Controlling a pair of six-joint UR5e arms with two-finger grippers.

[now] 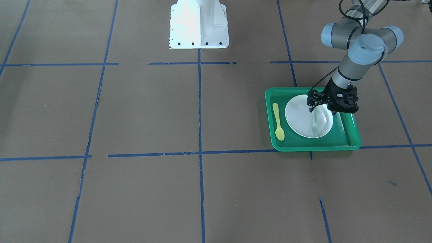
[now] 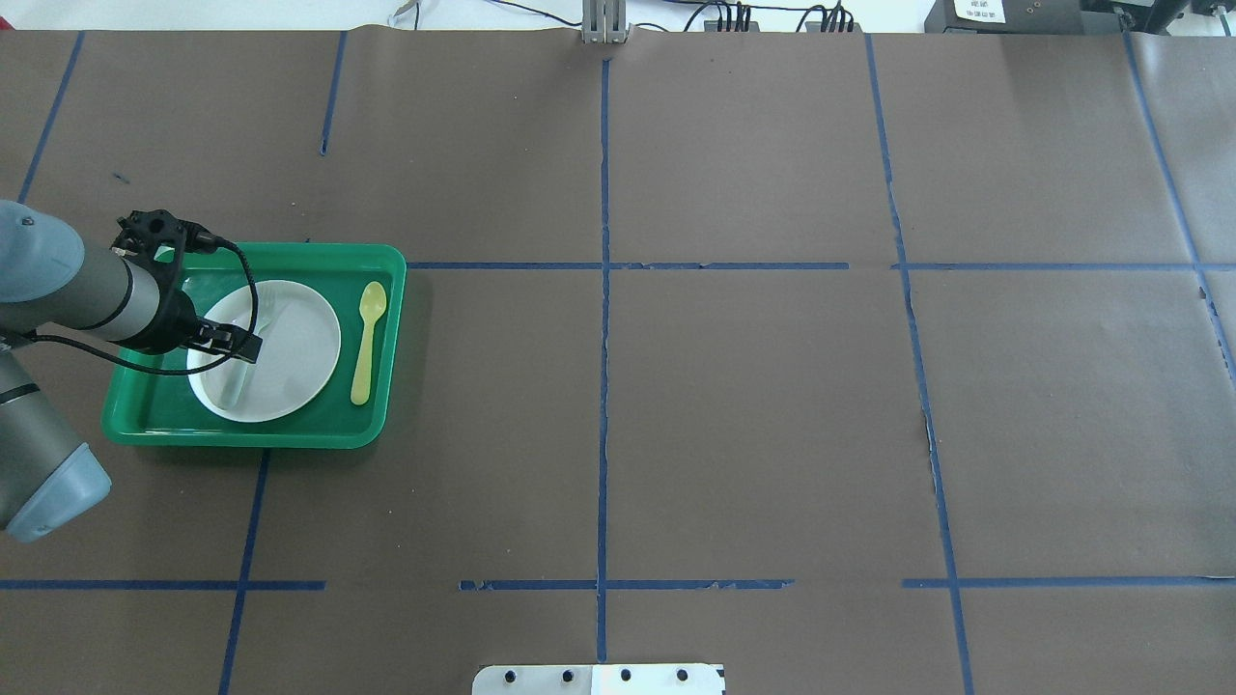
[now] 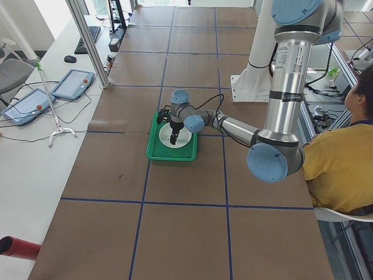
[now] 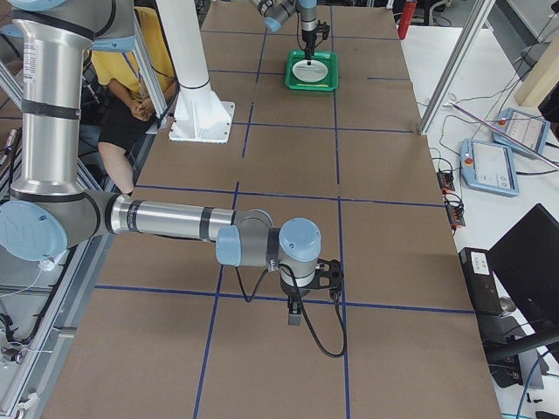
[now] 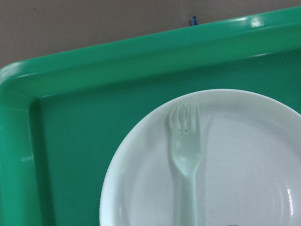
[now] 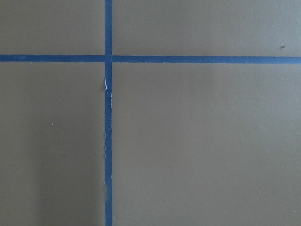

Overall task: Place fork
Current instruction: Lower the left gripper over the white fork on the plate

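The pale white fork [image 1: 314, 128] lies along the white plate [image 1: 297, 118] in the green tray [image 1: 314, 147], tines pointing away from the robot. My left gripper [image 1: 311, 108] points down over the fork's handle, fingers wide apart and not yet shut on it. In the left wrist view the fork [image 5: 186, 150] rests low on the plate [image 5: 244, 165]; the fingers do not show there. In the overhead view the left gripper [image 2: 248, 349] covers the middle of the fork [image 2: 263, 319]. My right gripper [image 4: 294, 314] hangs over bare table far from the tray; I cannot tell its state.
A yellow spoon [image 1: 278, 121] lies in the tray beside the plate, on the side toward the table's middle. The robot's white base [image 1: 199, 23] stands at the table's near edge. Blue tape lines [image 6: 108, 141] cross the brown table cover. An operator in yellow [image 3: 344, 169] sits beside the table.
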